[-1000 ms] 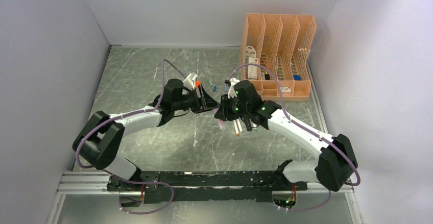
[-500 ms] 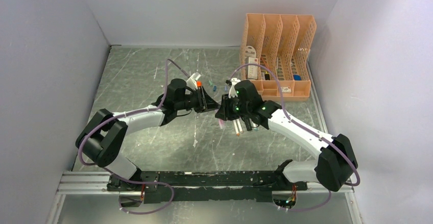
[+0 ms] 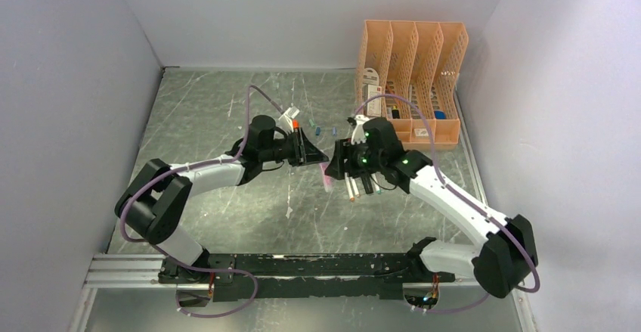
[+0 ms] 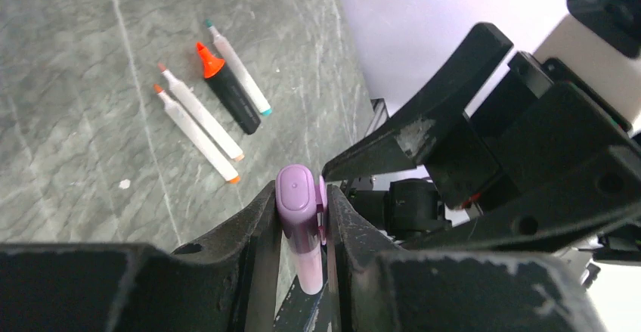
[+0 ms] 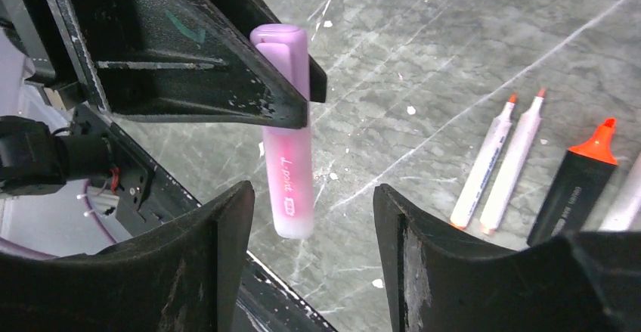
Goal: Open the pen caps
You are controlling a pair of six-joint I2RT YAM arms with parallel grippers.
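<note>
My left gripper (image 4: 301, 196) is shut on the lilac cap (image 4: 296, 200) of a pink pen (image 5: 289, 173), which hangs down from its fingers above the table. My right gripper (image 5: 311, 193) is open, its jaws standing either side of the pen's lower end without touching it. In the top view the two grippers face each other at mid-table, left (image 3: 316, 156) and right (image 3: 335, 167), with the pink pen (image 3: 326, 178) between them. Uncapped pens lie beside them: two white ones with orange tips (image 5: 499, 162), a stubby black one with an orange tip (image 5: 578, 181), and a green-tipped one (image 4: 238, 67).
A peach mesh file organiser (image 3: 412, 75) stands at the back right. Small loose caps (image 3: 317, 129) lie behind the grippers, with an orange one (image 3: 295, 124) near the left wrist. Grey walls close in the table on three sides.
My right gripper has drawn back to the right, away from the left gripper. The left gripper has edged slightly right and has closed on the pink pen.
</note>
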